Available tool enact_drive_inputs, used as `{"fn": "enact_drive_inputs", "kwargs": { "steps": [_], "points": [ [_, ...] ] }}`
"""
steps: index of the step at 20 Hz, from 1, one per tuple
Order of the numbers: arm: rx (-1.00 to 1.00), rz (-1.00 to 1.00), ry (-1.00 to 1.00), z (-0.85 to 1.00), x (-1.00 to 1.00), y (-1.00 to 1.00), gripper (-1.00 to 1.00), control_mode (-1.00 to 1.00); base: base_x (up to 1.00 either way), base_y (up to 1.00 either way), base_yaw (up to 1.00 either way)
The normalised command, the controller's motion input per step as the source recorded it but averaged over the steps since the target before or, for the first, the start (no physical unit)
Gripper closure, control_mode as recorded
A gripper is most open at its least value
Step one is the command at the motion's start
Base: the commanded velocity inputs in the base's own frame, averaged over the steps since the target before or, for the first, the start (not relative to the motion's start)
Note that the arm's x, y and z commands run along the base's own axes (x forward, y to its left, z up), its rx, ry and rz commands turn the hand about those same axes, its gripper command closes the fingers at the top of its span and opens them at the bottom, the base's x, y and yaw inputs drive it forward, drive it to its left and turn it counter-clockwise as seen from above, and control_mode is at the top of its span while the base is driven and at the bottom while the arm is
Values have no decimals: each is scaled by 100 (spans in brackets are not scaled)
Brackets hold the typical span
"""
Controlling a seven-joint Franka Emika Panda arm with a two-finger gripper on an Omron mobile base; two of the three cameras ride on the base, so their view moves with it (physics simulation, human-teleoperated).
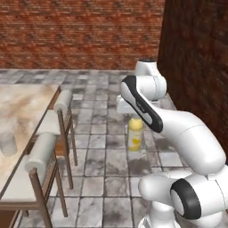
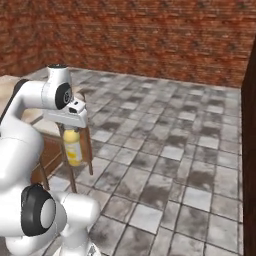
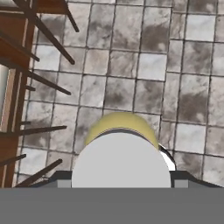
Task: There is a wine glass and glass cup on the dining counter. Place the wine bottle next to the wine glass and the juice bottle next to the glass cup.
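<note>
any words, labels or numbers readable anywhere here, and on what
None can be read.
juice bottle: its pale label is a blank patch with no legible letters, and the cap seen from above in the hand view is plain grey.
dining counter, stools, brick walls: no writing or signs.

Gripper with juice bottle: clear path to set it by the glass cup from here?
Probably not yet. The gripper holds the juice bottle over the floor, and two stools stand between it and the glass cup on the dining counter.

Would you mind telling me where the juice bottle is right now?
The juice bottle hangs upright in the end effector, above the tiled floor, right of the stools beside the dining counter.
</note>
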Motion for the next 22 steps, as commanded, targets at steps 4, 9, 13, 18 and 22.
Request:
{"fn": "enact_drive_inputs", "kwargs": {
  "steps": [4,9,13,18,22],
  "points": [
    [0,0,0,0,0,0,100,100,73,-18,41],
    [0,0,0,0,0,0,100,100,72,-16,44],
    [0,0,0,0,0,0,100,100,69,-14,49],
    [0,0,0,0,0,0,100,100,68,-16,48],
    [0,0,0,0,0,0,100,100,68,-17,47]
  ]
}}
